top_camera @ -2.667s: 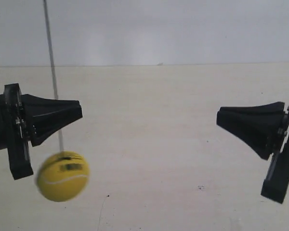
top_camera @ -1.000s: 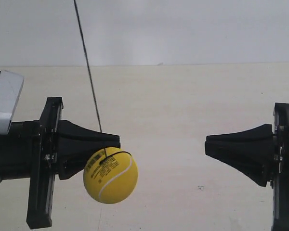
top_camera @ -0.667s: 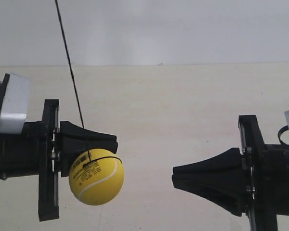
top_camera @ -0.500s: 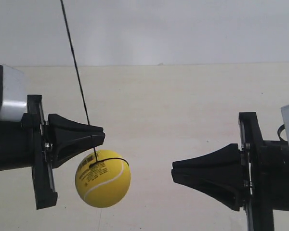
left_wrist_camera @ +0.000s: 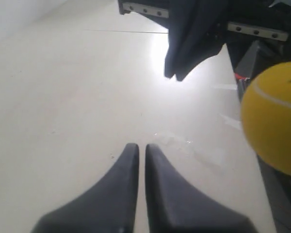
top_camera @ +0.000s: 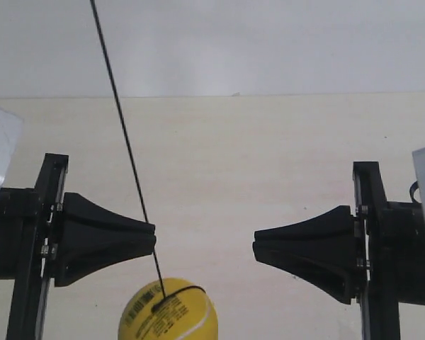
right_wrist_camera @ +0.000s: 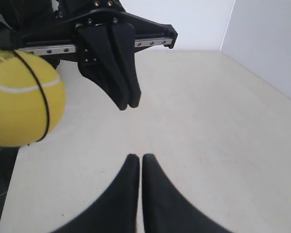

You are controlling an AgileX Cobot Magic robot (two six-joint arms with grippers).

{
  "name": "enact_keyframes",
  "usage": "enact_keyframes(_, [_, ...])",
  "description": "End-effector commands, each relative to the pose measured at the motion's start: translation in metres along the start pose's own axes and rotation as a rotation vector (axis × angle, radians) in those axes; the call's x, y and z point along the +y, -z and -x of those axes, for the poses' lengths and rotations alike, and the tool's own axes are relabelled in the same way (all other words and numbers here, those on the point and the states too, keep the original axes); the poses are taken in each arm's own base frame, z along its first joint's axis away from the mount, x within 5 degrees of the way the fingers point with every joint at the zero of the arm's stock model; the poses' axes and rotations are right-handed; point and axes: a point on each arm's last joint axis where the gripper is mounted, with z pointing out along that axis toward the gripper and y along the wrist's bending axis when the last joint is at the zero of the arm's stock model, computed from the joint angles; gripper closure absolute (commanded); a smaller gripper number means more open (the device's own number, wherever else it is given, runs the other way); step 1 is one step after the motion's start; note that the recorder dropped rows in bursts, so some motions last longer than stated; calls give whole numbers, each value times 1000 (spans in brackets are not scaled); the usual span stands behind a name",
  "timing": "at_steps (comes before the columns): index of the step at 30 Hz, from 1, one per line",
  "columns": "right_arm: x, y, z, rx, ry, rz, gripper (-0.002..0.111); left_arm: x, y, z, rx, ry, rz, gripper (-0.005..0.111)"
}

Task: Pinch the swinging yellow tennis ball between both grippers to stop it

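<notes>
Yellow tennis ball (top_camera: 168,320): matt, felt-like cover. Left gripper (left_wrist_camera: 138,146) and right gripper (right_wrist_camera: 136,157): matt black plastic. Table (top_camera: 269,142): pale, smooth, faintly grained, with slight sheen.

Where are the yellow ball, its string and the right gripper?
yellow tennis ball (top_camera: 171,320): exterior view, on its visible yellow front.
string (top_camera: 125,142): exterior view, halfway up the dark line.
right gripper (right_wrist_camera: 138,158): right wrist view, between the tips of its closed jaws.
</notes>
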Motion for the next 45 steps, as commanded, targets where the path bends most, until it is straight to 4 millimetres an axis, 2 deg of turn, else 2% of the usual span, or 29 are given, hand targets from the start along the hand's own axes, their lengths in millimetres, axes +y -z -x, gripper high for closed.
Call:
enact_keyframes(1, [-1, -1, 0, 2, -6, -5, 108, 9, 0, -5, 59, 53, 102, 102])
enact_keyframes(7, [-1, -1, 0, 1, -8, -7, 108, 11, 2, -5, 75, 61, 138, 102])
enact_keyframes(17, [-1, -1, 0, 1, -8, -7, 108, 19, 37, 6, 130, 189, 544, 102])
enact_keyframes(20, [-1, -1, 0, 0, -9, -8, 108, 3, 34, 10, 75, 148, 417, 102])
enact_keyframes(23, [-1, -1, 1, -2, -9, -7, 108, -23, 27, 15, 18, 35, 115, 102])
enact_keyframes(25, [-1, -1, 1, -4, -9, -5, 108, -32, 26, 19, -20, -4, 16, 102])
enact_keyframes(31, [1, -1, 3, -40, -22, 19, 108, -28, 21, 15, -21, 33, 3, 102])
enact_keyframes(36, [-4, -6, -3, -56, -71, 27, 108, -25, 13, 11, -64, 45, -76, 102])
enact_keyframes(45, [-6, -10, -7, -87, -84, 59, 108, -19, 6, 6, -86, 75, -94, 102])
